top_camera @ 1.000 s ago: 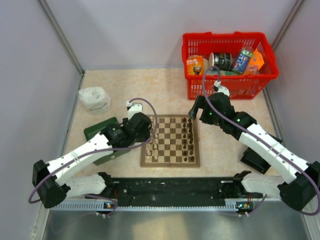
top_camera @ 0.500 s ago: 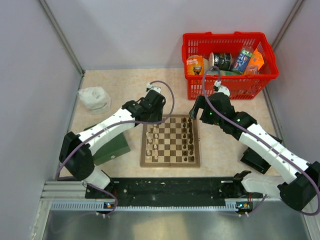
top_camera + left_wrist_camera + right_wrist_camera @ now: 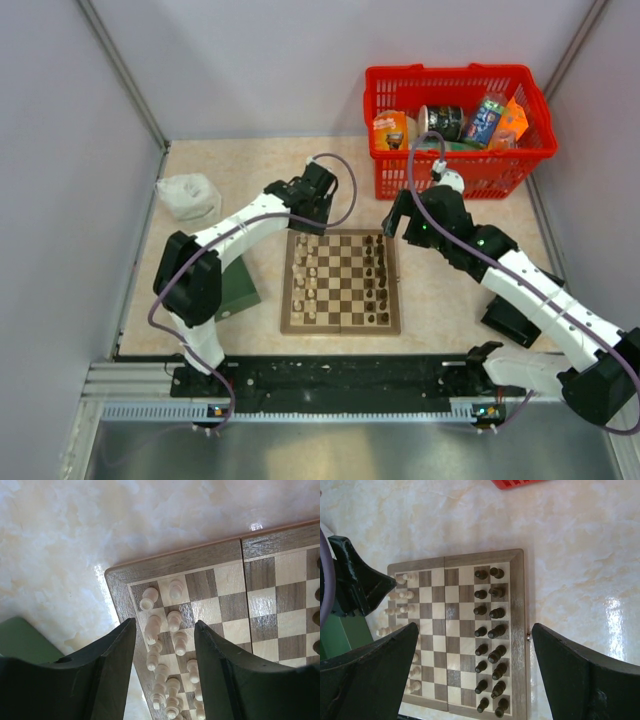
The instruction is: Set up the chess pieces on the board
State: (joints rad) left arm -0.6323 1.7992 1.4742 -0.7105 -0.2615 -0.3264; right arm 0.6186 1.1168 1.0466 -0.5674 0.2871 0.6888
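The board (image 3: 340,322) lies in the middle of the table. Cream-white chess pieces (image 3: 308,280) stand in two columns along its left side, and dark brown pieces (image 3: 375,275) in two columns along its right. My left gripper (image 3: 306,216) hovers over the board's far-left corner. In the left wrist view it (image 3: 165,625) is open, and white pieces (image 3: 174,620) stand on the board (image 3: 190,560) below its gap, none gripped. My right gripper (image 3: 400,222) hangs above the far-right corner. It (image 3: 474,630) is wide open and empty over the board (image 3: 518,605), with the dark pieces (image 3: 490,632) below.
A red basket (image 3: 455,165) with cans and packets stands at the back right. A crumpled white bag (image 3: 190,197) sits at the back left. A dark green box (image 3: 235,290) lies left of the board, and a black object (image 3: 510,320) lies to its right.
My left arm has swung from the board's left side up to its far-left corner, and its jaws have narrowed a little. The right arm has barely moved.
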